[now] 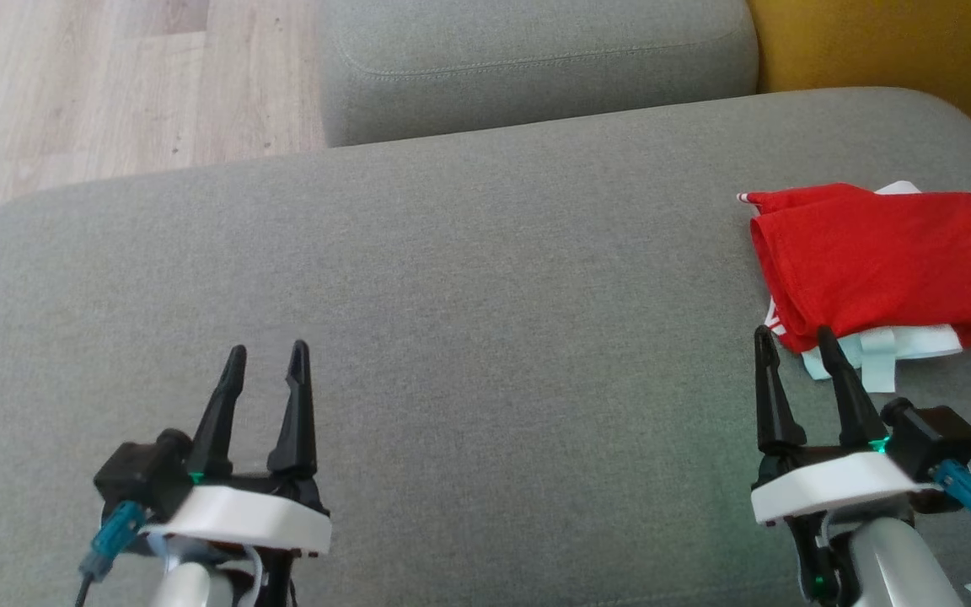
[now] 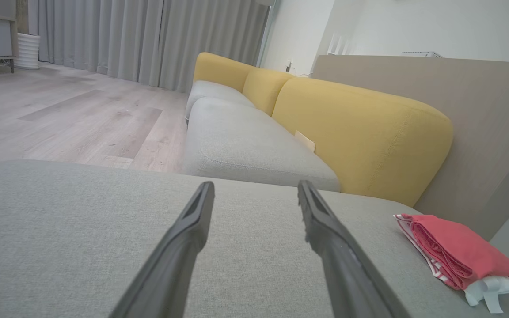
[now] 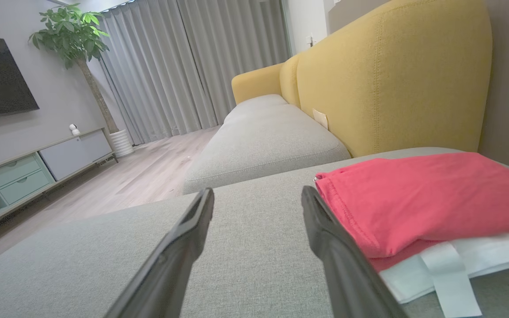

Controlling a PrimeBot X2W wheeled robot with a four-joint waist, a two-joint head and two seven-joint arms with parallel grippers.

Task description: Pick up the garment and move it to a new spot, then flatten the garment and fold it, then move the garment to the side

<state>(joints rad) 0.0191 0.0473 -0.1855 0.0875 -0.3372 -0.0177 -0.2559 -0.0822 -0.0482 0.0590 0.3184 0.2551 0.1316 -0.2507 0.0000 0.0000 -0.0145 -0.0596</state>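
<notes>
Left pincer (image 1: pixel 269 347) hovers low over the grey cushion (image 1: pixel 485 253), fingers spread, nothing between them, pointing straight ahead. Over to the right pincer (image 1: pixel 793 332): same low, forward pose, fingers apart and empty. The red garment (image 1: pixel 882 261) lies folded just beside its right finger and ahead of it. I'd say folded and set aside, task near done. Any next move only needs both arms backing clear.
</notes>
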